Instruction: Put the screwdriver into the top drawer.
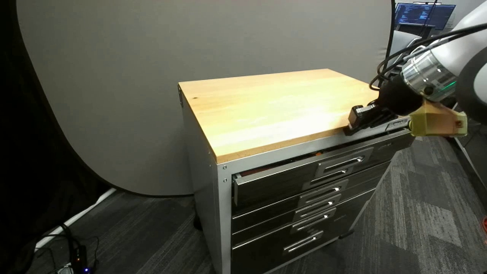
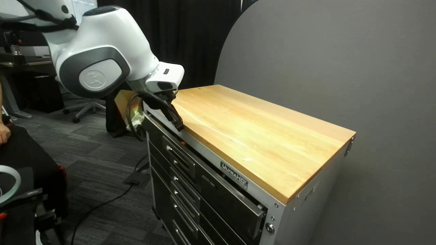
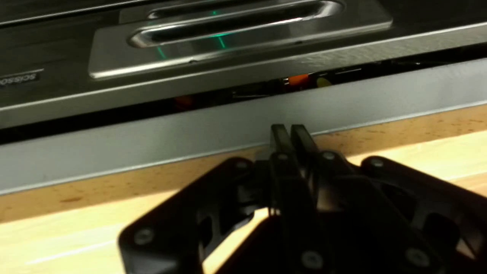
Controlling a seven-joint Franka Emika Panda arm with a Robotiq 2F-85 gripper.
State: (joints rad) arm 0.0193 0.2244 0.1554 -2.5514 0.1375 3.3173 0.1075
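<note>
The top drawer [image 1: 274, 186] stands slightly open in both exterior views [image 2: 218, 185] and in the wrist view [image 3: 228, 82]. A narrow dark gap shows behind its front. My gripper [image 1: 350, 128] is over the tabletop's front edge, behind the drawer gap, also in an exterior view [image 2: 180, 127]. In the wrist view its fingertips [image 3: 288, 128] are close together with nothing seen between them. In the gap lie an orange piece [image 3: 298, 80] and a small yellow piece [image 3: 323, 82]. I cannot tell whether the yellow piece is the screwdriver; otherwise the screwdriver is out of view.
The wooden tabletop [image 1: 266, 110] has a grey metal rail [image 3: 152, 139] along its front. A small white scrap [image 2: 247, 159] lies on it. Lower drawers [image 1: 315, 213] are shut. A grey backdrop [image 2: 340, 68] stands behind the cabinet. A yellow block [image 1: 437, 120] shows beside the wrist.
</note>
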